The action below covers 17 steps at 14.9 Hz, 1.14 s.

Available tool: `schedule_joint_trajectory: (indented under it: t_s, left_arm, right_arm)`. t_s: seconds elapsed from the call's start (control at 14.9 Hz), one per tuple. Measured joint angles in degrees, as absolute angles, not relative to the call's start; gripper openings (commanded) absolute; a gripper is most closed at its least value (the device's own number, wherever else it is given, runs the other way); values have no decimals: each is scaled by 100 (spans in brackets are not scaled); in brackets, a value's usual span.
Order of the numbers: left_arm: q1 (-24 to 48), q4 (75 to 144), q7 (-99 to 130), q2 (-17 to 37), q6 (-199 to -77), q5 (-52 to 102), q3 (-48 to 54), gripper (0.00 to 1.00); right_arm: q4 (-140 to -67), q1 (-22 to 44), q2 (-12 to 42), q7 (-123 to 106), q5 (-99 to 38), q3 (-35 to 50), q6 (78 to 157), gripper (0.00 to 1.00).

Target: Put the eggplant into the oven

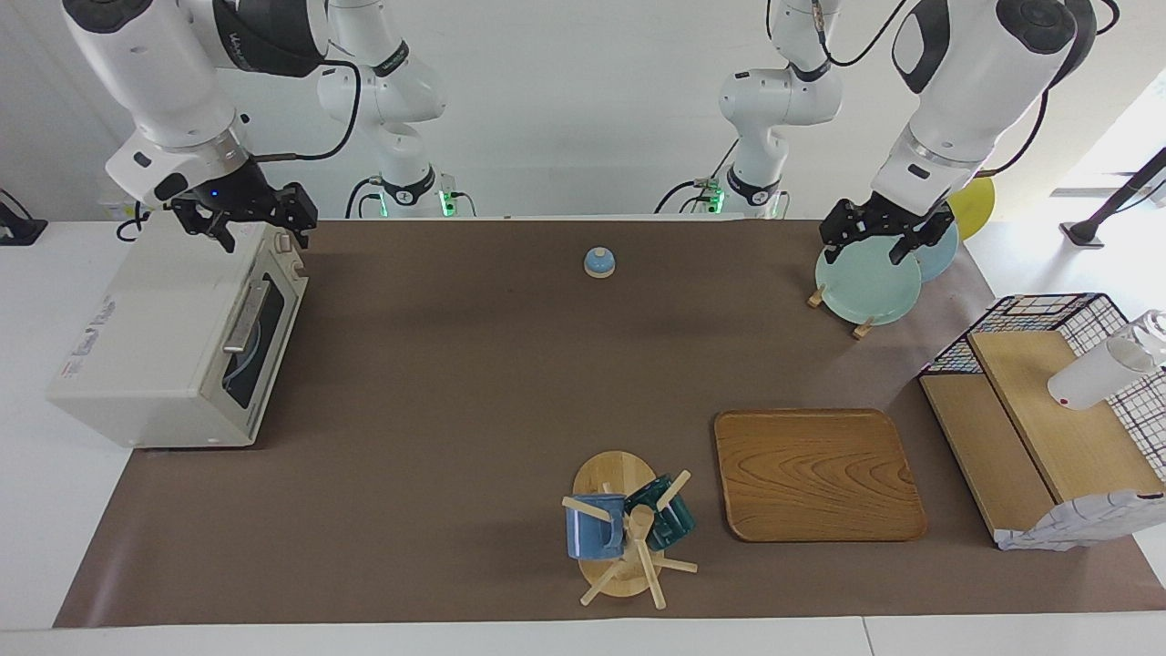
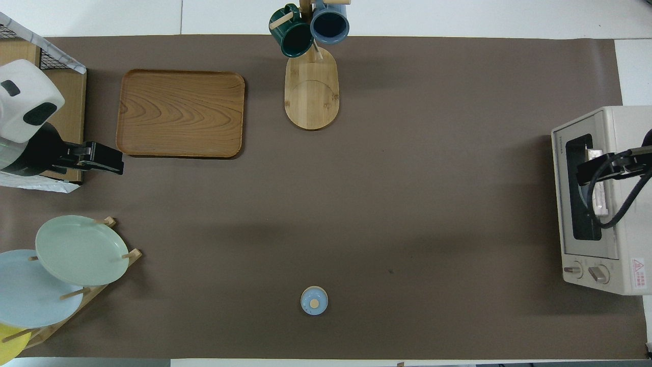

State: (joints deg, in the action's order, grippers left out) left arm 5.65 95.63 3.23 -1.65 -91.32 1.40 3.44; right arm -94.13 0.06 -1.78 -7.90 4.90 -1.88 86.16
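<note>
The eggplant is not in view in either frame. The cream-white oven [image 1: 155, 337] stands at the right arm's end of the table with its dark glass door shut; it also shows in the overhead view [image 2: 629, 224]. A pale curved shape shows faintly through the glass. My right gripper [image 1: 250, 223] hangs open and empty over the oven's top edge by the door, and in the overhead view [image 2: 581, 173] it covers the door. My left gripper [image 1: 879, 239] hangs open and empty near the plate rack at the left arm's end.
A small blue bell [image 1: 599, 262] sits mid-table near the robots. A wooden tray [image 1: 815, 474] and a mug tree [image 1: 629, 528] with two mugs lie farther out. Plates in a rack [image 1: 865, 287] and a wire-and-wood shelf [image 1: 1048, 410] stand at the left arm's end.
</note>
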Motion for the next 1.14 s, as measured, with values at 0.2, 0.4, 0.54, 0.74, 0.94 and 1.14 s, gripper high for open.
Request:
schedule_joint_trajectory:
  t_s: [0.2, 0.4, 0.54, 0.74, 0.94, 1.14]
  left_arm:
    - [565, 9563, 323, -165, -9132, 140, 343, 100]
    - [565, 9563, 323, -165, -9132, 140, 343, 100]
    - [565, 9563, 323, -165, -9132, 140, 343, 100]
    - [565, 9563, 323, -165, -9132, 140, 343, 100]
    - [565, 9563, 323, -165, -9132, 140, 343, 100]
    - [565, 9563, 323, -165, -9132, 140, 343, 100]
  right_arm:
    - [-9413, 3, -178, -747, 490, -226, 8616, 100]
    - [-9414, 8, -177, -746, 487, -323, 8617, 100]
    - [-9415, 13, -176, -746, 487, -329, 8617, 100]
    - [-9414, 12, -176, -746, 487, -347, 8621, 100]
    - [-9403, 21, -178, -746, 487, -351, 8623, 100]
    - [-9392, 48, -179, -746, 487, -350, 8627, 100]
